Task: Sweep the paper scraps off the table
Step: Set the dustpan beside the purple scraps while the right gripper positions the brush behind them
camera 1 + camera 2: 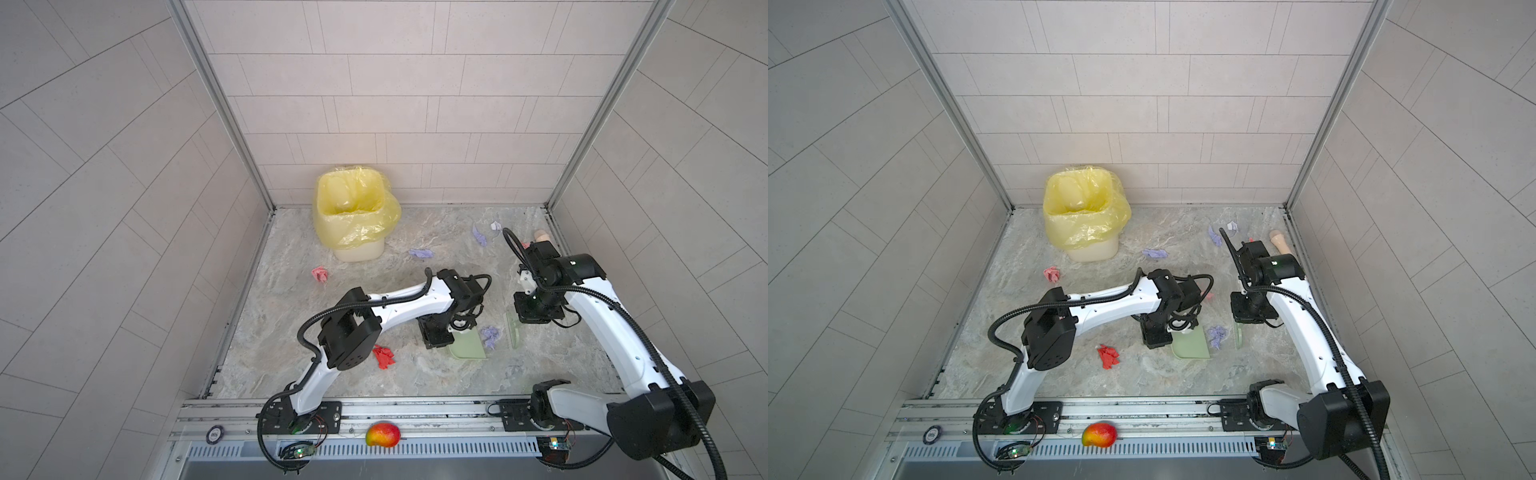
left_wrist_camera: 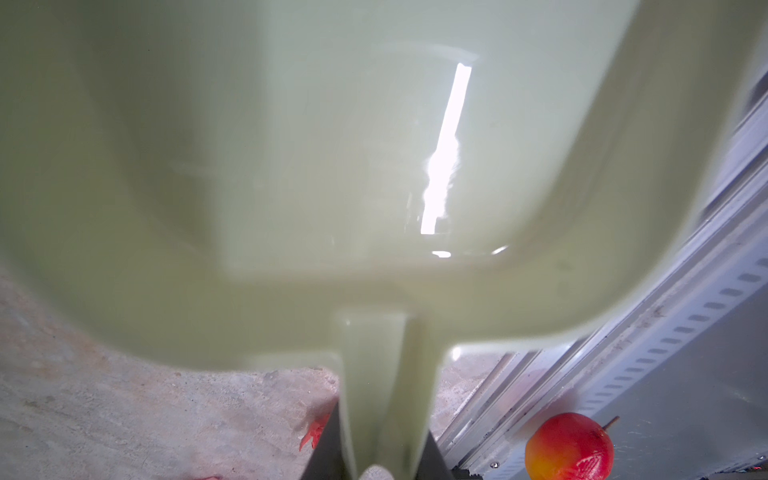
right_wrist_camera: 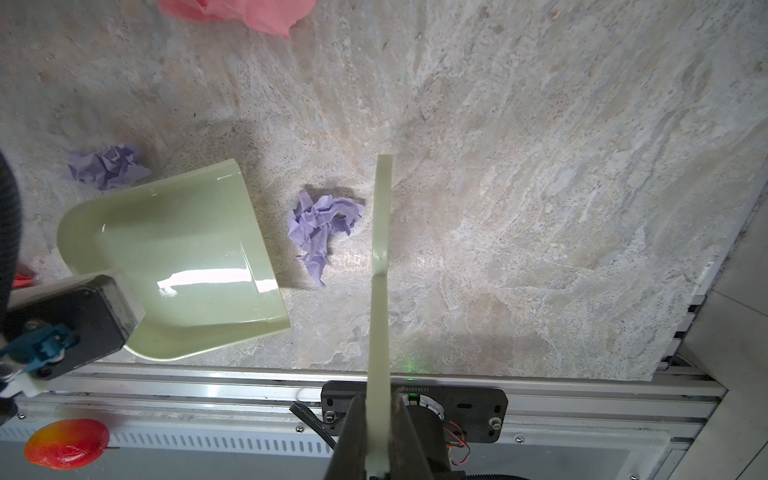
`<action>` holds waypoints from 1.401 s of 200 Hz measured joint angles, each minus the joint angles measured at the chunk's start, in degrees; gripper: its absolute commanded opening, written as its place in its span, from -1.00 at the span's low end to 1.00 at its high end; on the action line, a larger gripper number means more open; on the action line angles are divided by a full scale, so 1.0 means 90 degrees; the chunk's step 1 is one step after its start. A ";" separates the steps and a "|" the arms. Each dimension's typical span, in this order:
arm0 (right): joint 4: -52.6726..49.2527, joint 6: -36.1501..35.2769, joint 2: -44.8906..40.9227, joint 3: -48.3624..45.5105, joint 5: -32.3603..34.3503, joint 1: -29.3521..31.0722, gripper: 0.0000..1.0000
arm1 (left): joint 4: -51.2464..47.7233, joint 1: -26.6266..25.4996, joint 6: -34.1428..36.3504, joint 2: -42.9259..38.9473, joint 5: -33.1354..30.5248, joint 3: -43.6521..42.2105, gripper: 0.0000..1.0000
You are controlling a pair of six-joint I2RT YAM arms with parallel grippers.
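Note:
My left gripper (image 1: pixel 449 332) (image 2: pixel 384 453) is shut on the handle of a pale green dustpan (image 1: pixel 467 348) (image 3: pixel 187 257), whose mouth rests on the table (image 1: pixel 332 374). On the right, a thin pale green sweeper blade (image 1: pixel 513 332) (image 3: pixel 380 232) stands on edge, with my right gripper (image 1: pixel 521 322) (image 3: pixel 380 440) shut on it. One lavender paper scrap (image 1: pixel 490 336) (image 3: pixel 322 226) lies between pan and blade, touching neither. Other scraps are scattered: red (image 1: pixel 383 356), pink (image 1: pixel 320 274), lavender (image 1: pixel 421 253) (image 1: pixel 480 236), and a pale one (image 1: pixel 495 226). The right wrist view shows another lavender wad (image 3: pixel 108 166) behind the pan.
A bin lined with a yellow bag (image 1: pixel 353 208) stands at the back left. A red-yellow mango (image 1: pixel 382 434) lies on the front metal rail (image 1: pixel 415 409). A beige wooden piece (image 1: pixel 542 236) sits by the back right wall.

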 measured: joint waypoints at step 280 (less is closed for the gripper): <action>0.0015 -0.0022 0.0505 0.0087 -0.0226 0.0291 -1.00 | -0.0090 0.0148 0.0032 0.0767 0.0104 0.0486 -1.00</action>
